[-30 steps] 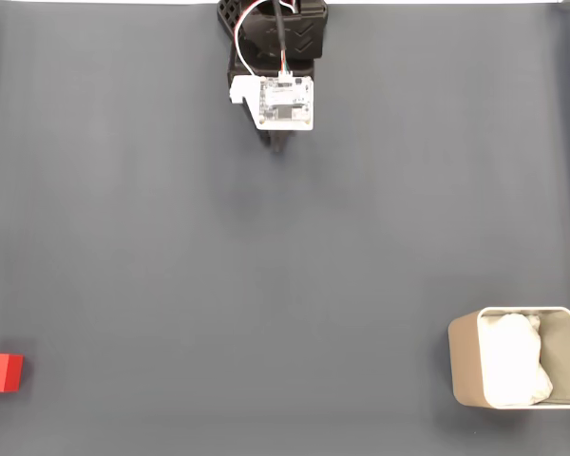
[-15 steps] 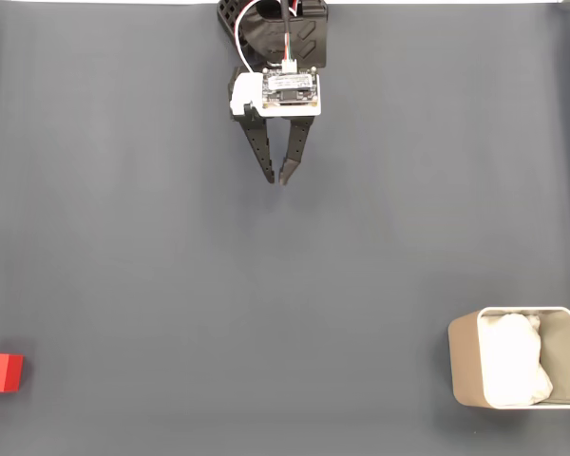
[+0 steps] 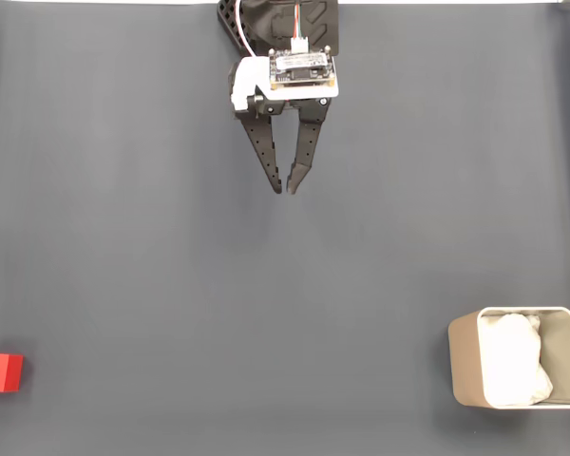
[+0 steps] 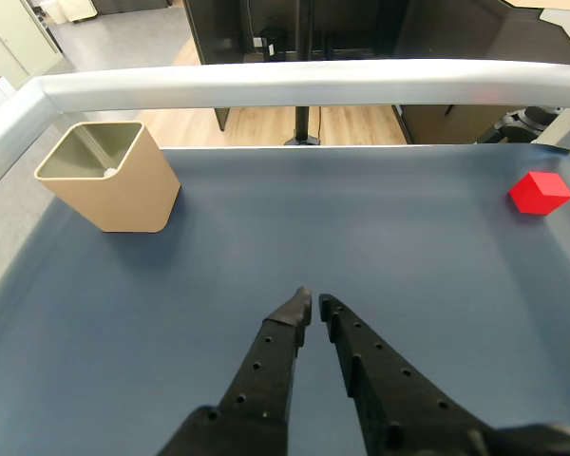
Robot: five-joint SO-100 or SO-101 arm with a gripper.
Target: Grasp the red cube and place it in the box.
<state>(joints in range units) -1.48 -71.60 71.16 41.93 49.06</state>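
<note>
Red cube (image 3: 1,372): in the fixed view it lies at the lower left edge of the frame, partly cut by the border, flat on the dark grey-blue mat (image 3: 171,266). Its visible face is plain, matte and bright red, with straight edges. The mat is smooth, with faint vertical streaks.

Box (image 3: 464,366): lower right of the same frame, well apart from the cube. It is a beige square container with rounded corners and thin walls; a crumpled white lining (image 3: 513,361) sits inside it.

Gripper (image 3: 286,188): upper centre of the frame, below the arm's black body and a white plate carrying a small circuit board (image 3: 301,65) with red and white wires. The two black fingers (image 3: 264,152) are long, tapered and perforated with small round holes. They converge toward the tips, which stand nearly together with a narrow gap; nothing is held between them.

Wrist view: the red cube (image 4: 541,193) stands at the right edge, upper part of the frame, on the mat, showing three flat matte faces and one corner toward the camera. The box (image 4: 123,190) stands at the upper left, its walls tapering slightly downward. The gripper (image 4: 313,302) enters from the bottom centre, its tips almost closed and empty above bare mat, between cube and box. A pale rounded rail (image 4: 294,84) borders the far side of the mat.
</note>
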